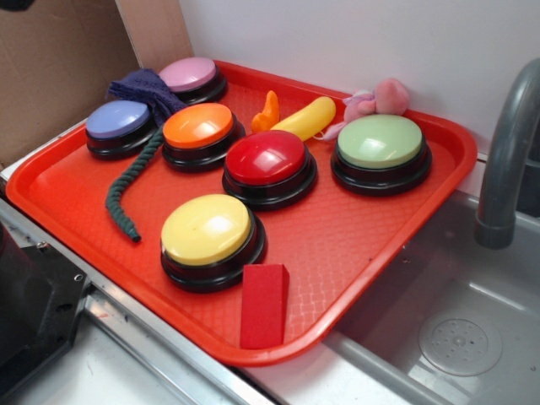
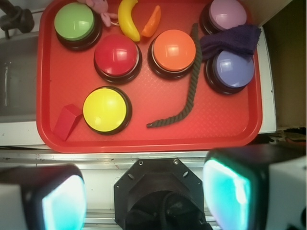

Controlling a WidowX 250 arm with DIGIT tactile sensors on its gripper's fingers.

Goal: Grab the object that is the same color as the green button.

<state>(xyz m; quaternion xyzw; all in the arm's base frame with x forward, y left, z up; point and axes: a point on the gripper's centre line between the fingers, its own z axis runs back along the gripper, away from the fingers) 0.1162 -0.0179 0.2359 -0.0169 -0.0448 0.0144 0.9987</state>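
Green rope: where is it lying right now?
In the exterior view, the green rope lies on the red tray's left side, curving between the lilac button and orange button.

tray (image 1: 371,253) red, fine waffle texture | rope (image 2: 189,96) dark green, twisted | buttons: sage green (image 1: 380,140), yellow (image 1: 207,229), red (image 1: 266,157), orange (image 1: 198,126), lilac-blue (image 1: 117,119), pink (image 1: 187,73) | cloth (image 2: 230,39) dark purple

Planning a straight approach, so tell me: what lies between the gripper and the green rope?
Only bare red tray floor and its near rim separate the gripper from the green rope, seen in the wrist view.
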